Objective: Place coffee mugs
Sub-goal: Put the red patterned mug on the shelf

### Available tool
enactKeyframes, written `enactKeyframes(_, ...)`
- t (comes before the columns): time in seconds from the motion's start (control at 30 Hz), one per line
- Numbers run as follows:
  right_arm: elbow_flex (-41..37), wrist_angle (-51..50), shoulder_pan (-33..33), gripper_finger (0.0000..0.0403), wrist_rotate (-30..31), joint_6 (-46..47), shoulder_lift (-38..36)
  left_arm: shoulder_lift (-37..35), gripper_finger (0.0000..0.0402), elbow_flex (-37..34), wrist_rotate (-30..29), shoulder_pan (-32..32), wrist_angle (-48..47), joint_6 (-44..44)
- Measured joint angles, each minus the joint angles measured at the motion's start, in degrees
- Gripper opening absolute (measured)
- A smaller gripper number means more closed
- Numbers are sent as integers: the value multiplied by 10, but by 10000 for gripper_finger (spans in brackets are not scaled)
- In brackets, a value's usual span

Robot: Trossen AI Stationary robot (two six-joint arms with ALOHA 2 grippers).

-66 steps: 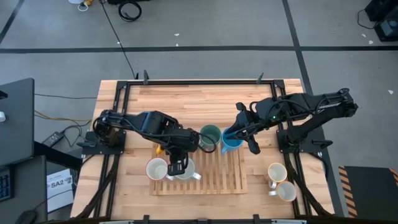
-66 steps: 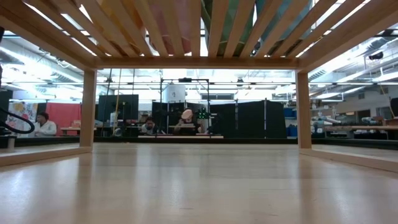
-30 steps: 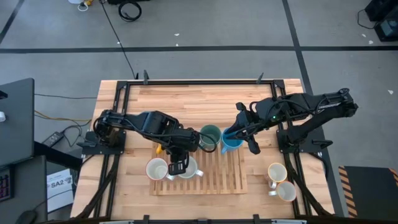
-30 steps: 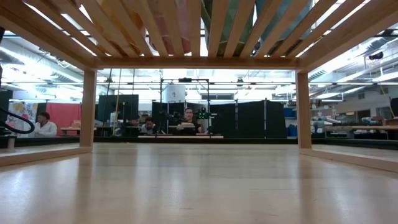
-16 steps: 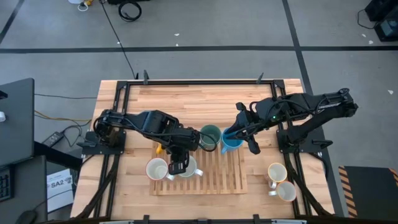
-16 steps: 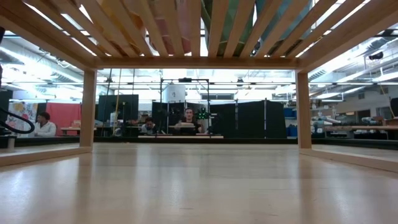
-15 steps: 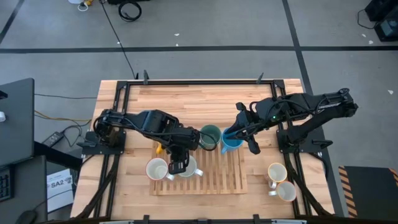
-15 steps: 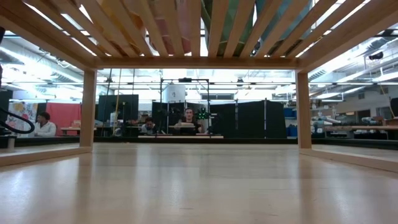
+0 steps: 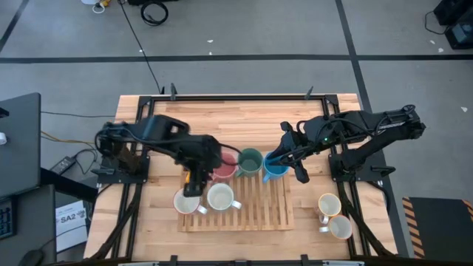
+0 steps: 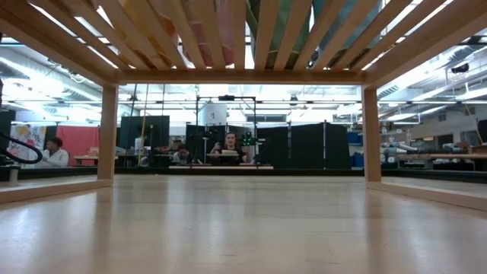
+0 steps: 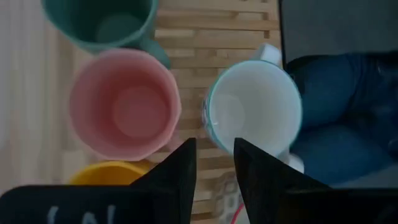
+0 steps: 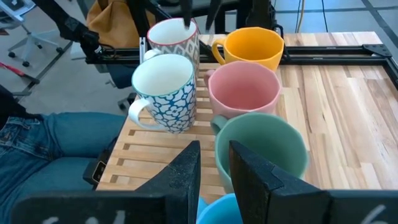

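Note:
On a wooden slatted rack point(image 9: 259, 210) stand a red-patterned white mug point(image 9: 185, 201), a blue-patterned white mug point(image 9: 220, 196), a pink mug point(image 9: 223, 170), a dark green mug point(image 9: 250, 160) and a blue mug point(image 9: 275, 170). The orange mug point(image 12: 252, 45) sits beside the pink one, under my left arm in the high view. Two cream mugs point(image 9: 329, 205) point(image 9: 340, 227) stand on the table to the right. My left gripper point(image 9: 194, 185) hovers open over the pink and orange mugs, touching nothing. My right gripper point(image 9: 276, 157) is partly open above the blue mug. My right gripper holds nothing; the blue mug's rim point(image 12: 217, 208) shows between the two fingers point(image 12: 186, 171). The fingers slant down from the table's right and far side. The mug is upright at the rack's far edge.
A person's legs in jeans point(image 11: 339, 112) show past the table's near edge. Black metal frames point(image 9: 133, 162) run along the table's left and right sides. Bare wood point(image 9: 236, 122) lies beyond the rack. People sit far off in the room point(image 10: 228, 148).
My left gripper has drawn back from the blue-patterned white mug toward the table's left and a little toward the far edge, and the arm has risen and folded back. That mug stays on the rack, and the pink mug now shows uncovered.

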Motion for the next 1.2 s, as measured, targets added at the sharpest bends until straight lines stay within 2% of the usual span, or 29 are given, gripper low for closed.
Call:
enactKeyframes(0.1, 0, -1, 0, 90, 0, 16, 0, -30, 114, 0, -21, 0, 0, 57)
enactKeyframes(0.3, 0, -35, 18, 90, 0, 82, 0, -97, 114, 0, -113, 1, 0, 128)
enactKeyframes(0.5, 0, -62, 57, 90, 31, 141, 0, -180, 114, -26, -130, 17, 4, 149)
enactKeyframes(0.6, 0, -71, 75, 90, 52, 175, 0, -239, 114, -101, -147, 27, 37, 151)
enactKeyframes(0.8, 0, -106, 111, 90, 75, 286, 0, -393, 114, -341, -150, 45, 182, 166)
enactKeyframes(0.97, 0, -163, 150, 90, 76, 441, 0, -507, 114, -512, -150, 55, 284, 166)
enactKeyframes(1.2, -11, -257, 213, 90, 98, 690, -1, -605, 114, -661, -150, 55, 367, 151)
